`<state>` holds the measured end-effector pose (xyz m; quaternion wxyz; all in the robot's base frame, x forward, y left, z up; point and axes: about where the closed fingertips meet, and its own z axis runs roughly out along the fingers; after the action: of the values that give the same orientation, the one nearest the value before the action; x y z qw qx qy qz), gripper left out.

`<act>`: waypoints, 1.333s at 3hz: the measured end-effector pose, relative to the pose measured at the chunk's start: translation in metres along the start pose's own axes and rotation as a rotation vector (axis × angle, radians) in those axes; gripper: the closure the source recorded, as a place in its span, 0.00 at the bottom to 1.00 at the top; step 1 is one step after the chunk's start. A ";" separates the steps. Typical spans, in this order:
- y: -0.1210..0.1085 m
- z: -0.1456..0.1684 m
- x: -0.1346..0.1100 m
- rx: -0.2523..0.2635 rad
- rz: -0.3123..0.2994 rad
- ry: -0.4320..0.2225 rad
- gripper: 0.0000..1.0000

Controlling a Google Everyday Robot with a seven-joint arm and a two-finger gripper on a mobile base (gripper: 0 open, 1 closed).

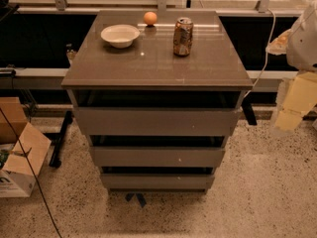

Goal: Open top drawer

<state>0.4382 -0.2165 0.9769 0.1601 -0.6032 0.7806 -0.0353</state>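
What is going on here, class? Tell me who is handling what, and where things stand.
A robot arm is set to open the top drawer of a grey-brown cabinet. Its claw hangs at the right edge of the view, beside the cabinet and touching nothing. The drawer does not look pulled out yet. On the tabletop stand a white bowl, an orange and a drinks can.

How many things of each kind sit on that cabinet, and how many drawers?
Bowl: 1
Orange: 1
Can: 1
Drawers: 3 (top drawer, middle drawer, bottom drawer)
Total: 6
The gripper hangs right of the cabinet, apart from it.
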 end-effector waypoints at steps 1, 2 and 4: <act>0.000 0.000 0.000 0.000 0.000 0.000 0.00; 0.002 0.002 -0.006 0.023 -0.013 -0.031 0.00; 0.010 0.023 -0.015 0.075 -0.054 -0.082 0.00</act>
<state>0.4394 -0.1965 0.9553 0.2135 -0.6187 0.7548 -0.0441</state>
